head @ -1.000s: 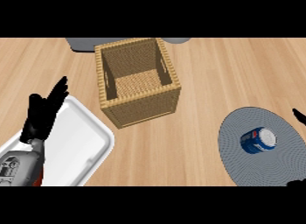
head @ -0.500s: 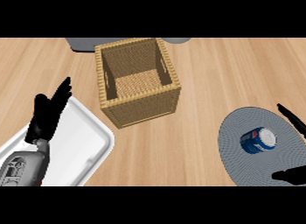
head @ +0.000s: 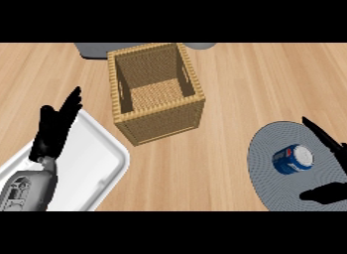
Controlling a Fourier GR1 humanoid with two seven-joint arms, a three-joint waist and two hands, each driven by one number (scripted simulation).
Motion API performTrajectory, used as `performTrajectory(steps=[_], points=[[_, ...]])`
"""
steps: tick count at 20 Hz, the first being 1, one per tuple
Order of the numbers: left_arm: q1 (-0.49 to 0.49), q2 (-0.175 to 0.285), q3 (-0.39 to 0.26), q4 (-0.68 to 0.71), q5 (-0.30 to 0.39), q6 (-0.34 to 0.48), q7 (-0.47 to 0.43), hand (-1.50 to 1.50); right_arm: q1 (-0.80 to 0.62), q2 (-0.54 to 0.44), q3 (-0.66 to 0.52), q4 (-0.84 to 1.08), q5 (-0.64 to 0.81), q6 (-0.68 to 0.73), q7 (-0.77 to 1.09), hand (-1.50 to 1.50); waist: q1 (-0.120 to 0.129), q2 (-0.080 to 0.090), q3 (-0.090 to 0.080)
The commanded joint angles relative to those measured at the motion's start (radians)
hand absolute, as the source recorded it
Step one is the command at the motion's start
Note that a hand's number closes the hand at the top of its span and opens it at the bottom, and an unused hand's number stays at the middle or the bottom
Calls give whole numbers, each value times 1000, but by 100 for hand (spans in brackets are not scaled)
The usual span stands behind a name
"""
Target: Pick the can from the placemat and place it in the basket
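At a wooden worktop, the robot's right hand hangs wide open at the view's right edge, over the right side of a round grey placemat. Its fingers are straight, its thumb is spread apart below them, and it holds nothing. The can, blue with a pale end, stands upright near the middle of the placemat, just left of that hand and level with the gap between fingers and thumb, not yet touched. Its long axis appears to run straight up from the placemat, pale end on top, though the steep angle makes the exact tilt hard to judge. The right hand is by far the nearer of the two, so the pick-up looks to be its job, closing in leftward across the can's side. The left hand rests open, fingers up, above a white tray at the view's left, well apart from the can and holding nothing. The wicker basket stands upright between the two hands, up and to the left of the placemat and nothing visible inside it. The carry would therefore run up and leftward across bare worktop and over the basket's rim.
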Motion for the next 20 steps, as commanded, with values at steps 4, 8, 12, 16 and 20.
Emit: performTrajectory(steps=[4,8,12,16,20], points=[[82,-21,-15,-98,-23,-16,13,0,-22,50,24,45,30,-46,8,-150,4,-1,0],[25,-8,31,-78,-14,-36,51,0,-47,69,37,87,46,-78,0,-150,2,0,0],[-9,1,58,-4,-15,-46,-3,0,20,9,48,112,95,-88,-114,150,-1,1,0],[-51,-19,50,34,-22,-42,12,0,-15,35,66,75,135,-178,-115,150,-3,0,0],[-2,-18,56,54,-31,-49,-60,0,-72,32,79,134,204,-263,-114,150,0,1,0]])
